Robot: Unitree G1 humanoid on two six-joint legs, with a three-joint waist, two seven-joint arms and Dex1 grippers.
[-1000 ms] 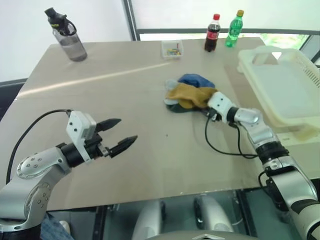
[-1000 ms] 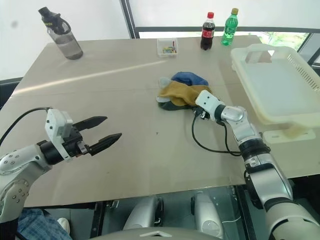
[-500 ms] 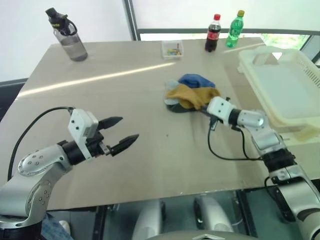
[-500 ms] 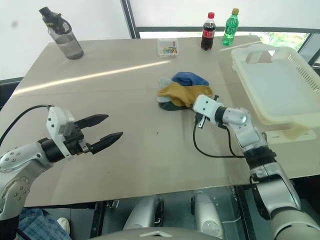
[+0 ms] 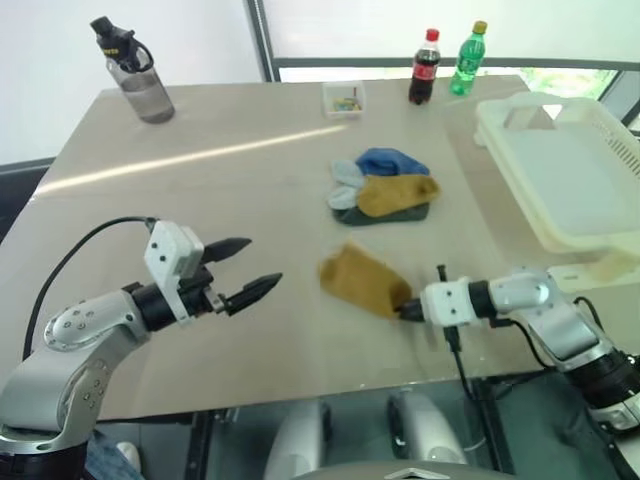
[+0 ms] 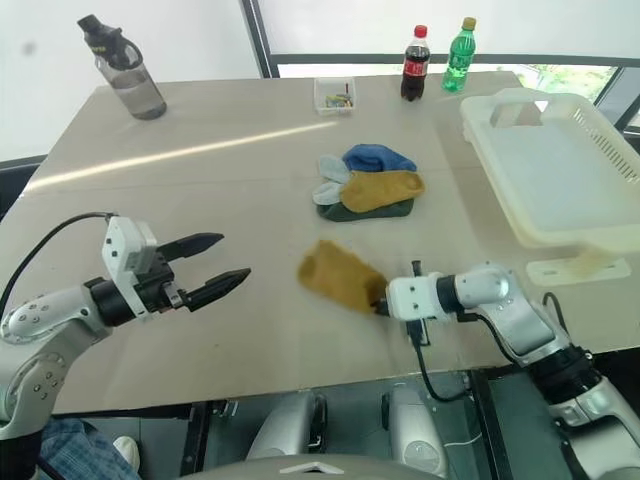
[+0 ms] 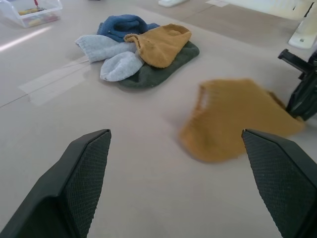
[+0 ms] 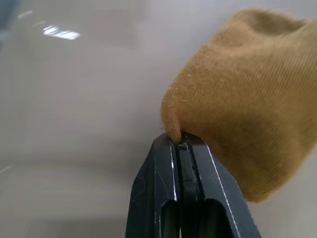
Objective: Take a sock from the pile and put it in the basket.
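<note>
Head cam: right gripper clamped on one end of the sock, mustard yellow, which sits over the table near the front edge, roughly mid-width; can't tell if it drags on the surface or hangs just above it. Sock is well apart from the pile, which lies around the table's centre with blue, light grey, dark green and a second mustard piece on top. Basket sits at the right edge, overhanging it, nothing visible inside. Left gripper hangs over the front-left part of the table, jaws spread wide, nothing in them, pointing toward the sock. Far edge: cola bottle and green bottle side by side near the far-right corner, small clear box with coloured bits mid-edge, grey water bottle with black cap at the far-left corner. Left wrist cam: both black fingers far apart, bare table between them; the sock lies ahead with its open cuff toward the pile, other end at the black tip of the right gripper. Pile beyond it, clear box further back. Right wrist cam: fingertips pressed together, a fold of the mustard knit pinched between them, rest of the sock bulging out to one side over the table.
</note>
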